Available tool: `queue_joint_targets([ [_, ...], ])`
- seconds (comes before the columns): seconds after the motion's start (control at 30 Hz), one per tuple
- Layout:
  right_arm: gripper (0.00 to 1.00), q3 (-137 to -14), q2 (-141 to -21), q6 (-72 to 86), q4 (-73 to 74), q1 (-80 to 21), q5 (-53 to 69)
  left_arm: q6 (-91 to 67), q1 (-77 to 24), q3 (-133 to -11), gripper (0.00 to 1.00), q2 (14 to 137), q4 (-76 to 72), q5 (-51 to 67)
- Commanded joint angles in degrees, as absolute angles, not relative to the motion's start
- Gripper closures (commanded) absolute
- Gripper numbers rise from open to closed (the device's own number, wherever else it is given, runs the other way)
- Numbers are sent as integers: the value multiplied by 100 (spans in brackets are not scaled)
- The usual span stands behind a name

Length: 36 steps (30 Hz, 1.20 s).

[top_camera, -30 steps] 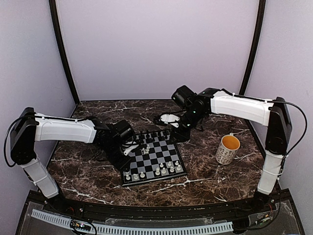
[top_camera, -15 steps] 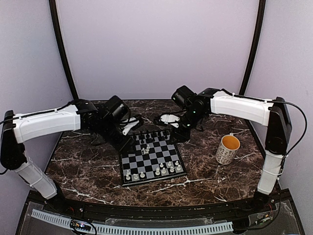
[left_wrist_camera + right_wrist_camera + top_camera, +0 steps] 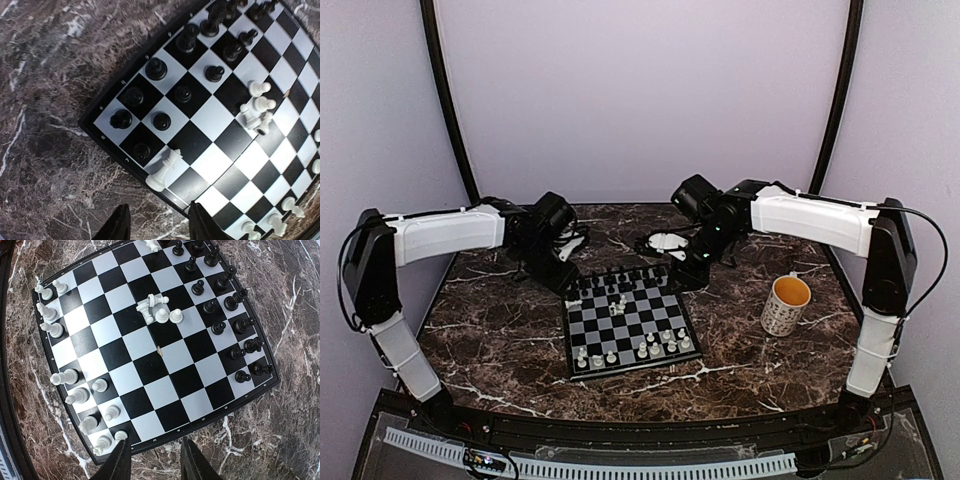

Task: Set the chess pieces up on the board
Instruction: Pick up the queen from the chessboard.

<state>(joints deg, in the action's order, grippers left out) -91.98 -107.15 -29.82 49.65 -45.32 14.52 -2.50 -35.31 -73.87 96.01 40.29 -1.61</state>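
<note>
Left gripper point(image 3: 159, 209) hangs with its fingers parted and nothing between them, just off the board point(image 3: 215, 112)'s border. Right ahead of the tips a white piece point(image 3: 164, 170) sits on an edge square; past it, black pieces point(image 3: 161, 121) fill the corner. Bare marble table point(image 3: 45, 100) lies open to its left. Right gripper point(image 3: 154, 444), also parted and empty, hovers at the board's border; ahead are free squares, then a toppled white cluster point(image 3: 159, 310).
</note>
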Motion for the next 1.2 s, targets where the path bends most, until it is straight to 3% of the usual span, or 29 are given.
queue_joint_targets([
  [0.0,65,-9113,-10475,-3032,4859,-4491,1495,-103,-3557,-7561,55,10110,4126,-110],
  [0.37,65,-9108,-10494,-3043,4856,-4465,1548,-70,-3558,-7592,55,10612,4144,-104],
  [0.83,65,-9221,-10600,-3029,4937,-4466,1573,-150,-3580,-7420,71,10635,4189,422],
  [1.17,65,-9272,-10644,-3015,4961,-4474,1591,-341,-3673,-7246,67,10608,4299,268],
])
